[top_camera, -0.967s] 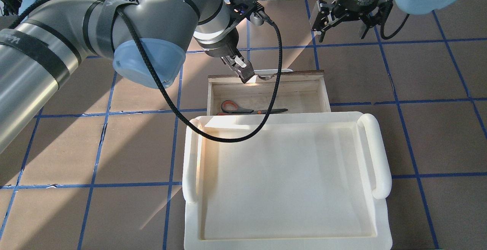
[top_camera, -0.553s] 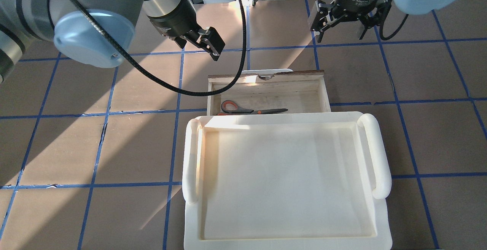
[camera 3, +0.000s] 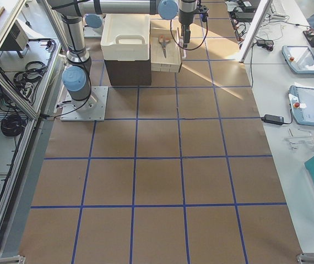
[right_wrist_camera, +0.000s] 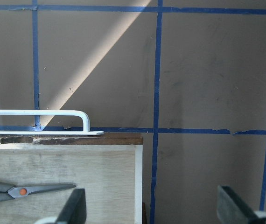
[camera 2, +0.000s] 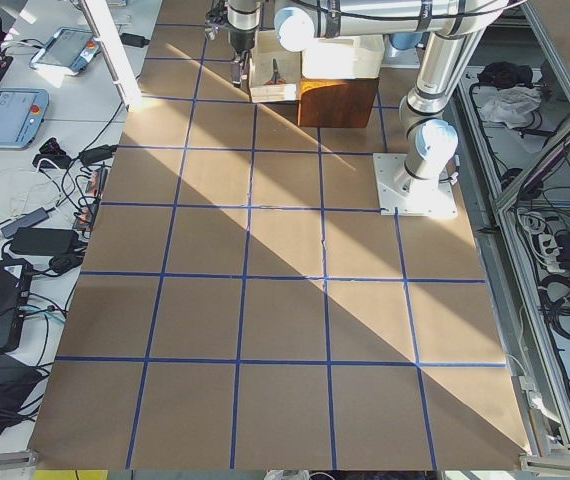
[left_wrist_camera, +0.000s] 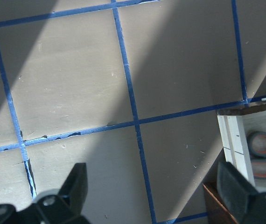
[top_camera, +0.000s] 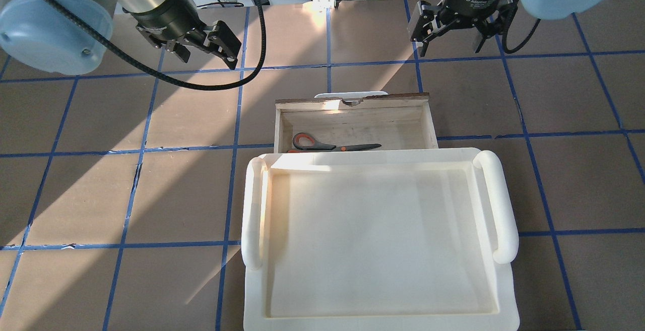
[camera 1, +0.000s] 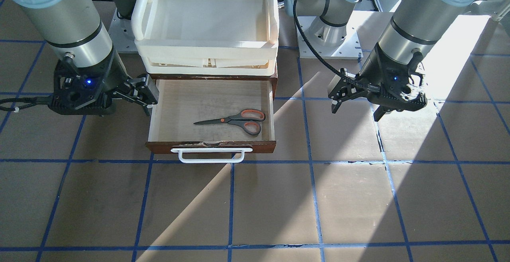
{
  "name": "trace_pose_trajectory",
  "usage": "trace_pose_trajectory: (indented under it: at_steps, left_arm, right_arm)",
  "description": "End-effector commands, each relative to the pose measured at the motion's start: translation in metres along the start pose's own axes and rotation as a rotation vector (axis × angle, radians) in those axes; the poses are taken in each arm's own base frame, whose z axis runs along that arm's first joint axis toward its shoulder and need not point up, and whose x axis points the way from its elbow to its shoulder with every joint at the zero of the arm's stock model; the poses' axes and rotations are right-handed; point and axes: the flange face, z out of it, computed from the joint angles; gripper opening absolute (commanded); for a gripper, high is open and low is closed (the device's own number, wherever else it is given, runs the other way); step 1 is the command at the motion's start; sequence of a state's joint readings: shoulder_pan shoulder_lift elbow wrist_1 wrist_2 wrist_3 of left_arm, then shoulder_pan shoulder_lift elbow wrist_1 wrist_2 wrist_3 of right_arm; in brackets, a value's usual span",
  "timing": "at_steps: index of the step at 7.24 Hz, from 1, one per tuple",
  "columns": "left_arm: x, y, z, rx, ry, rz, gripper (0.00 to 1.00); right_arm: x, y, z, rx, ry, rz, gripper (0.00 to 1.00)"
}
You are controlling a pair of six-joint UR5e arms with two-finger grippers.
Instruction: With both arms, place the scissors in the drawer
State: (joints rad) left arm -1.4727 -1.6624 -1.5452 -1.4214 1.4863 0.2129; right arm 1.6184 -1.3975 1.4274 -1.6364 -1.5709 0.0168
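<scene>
The scissors (camera 1: 235, 120) lie flat on the pale floor of the open drawer (camera 1: 191, 98), handles toward my left side. They also show in the overhead view (top_camera: 332, 145) and both wrist views (left_wrist_camera: 263, 154) (right_wrist_camera: 21, 190). The drawer's white handle (camera 1: 211, 156) faces away from me. My left gripper (top_camera: 206, 56) is open and empty, hovering over the table left of the drawer (top_camera: 352, 105); it also shows in the front view (camera 1: 354, 111). My right gripper (top_camera: 450, 46) is open and empty, beyond the drawer's right front corner, and shows in the front view (camera 1: 129, 106).
A cream plastic tray (top_camera: 496, 205) sits on the dark cabinet above the drawer and hides the drawer's rear part from overhead. The brown table with its blue tape grid (camera 1: 310, 198) stretches beyond the handle. Operator desks with tablets (camera 3: 306, 99) lie past the table.
My left gripper has pulled away from the drawer's front edge, moving left and away, and its fingers now stand wide apart. The right gripper, drawer and scissors have not moved.
</scene>
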Motion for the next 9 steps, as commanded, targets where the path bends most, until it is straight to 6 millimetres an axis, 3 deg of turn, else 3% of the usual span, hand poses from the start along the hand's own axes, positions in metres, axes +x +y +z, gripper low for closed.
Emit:
trace_pose_trajectory:
  at_steps: [1,3,6,9]
  left_arm:
    - [-0.037,0.009,0.001,-0.064,-0.06,-0.064,1.0]
    - [-0.032,0.019,0.0,-0.105,-0.052,-0.138,1.0]
    - [-0.013,0.018,0.009,-0.112,-0.048,-0.099,1.0]
    - [0.007,0.023,0.003,-0.101,-0.05,-0.064,1.0]
  right_arm:
    - [0.0,0.0,0.0,0.0,-0.002,0.0,1.0]
    - [0.0,0.0,0.001,-0.002,0.0,-0.001,1.0]
    - [0.0,0.0,0.001,-0.002,-0.002,-0.001,1.0]
    - [0.0,0.0,0.001,-0.002,-0.002,-0.001,1.0]
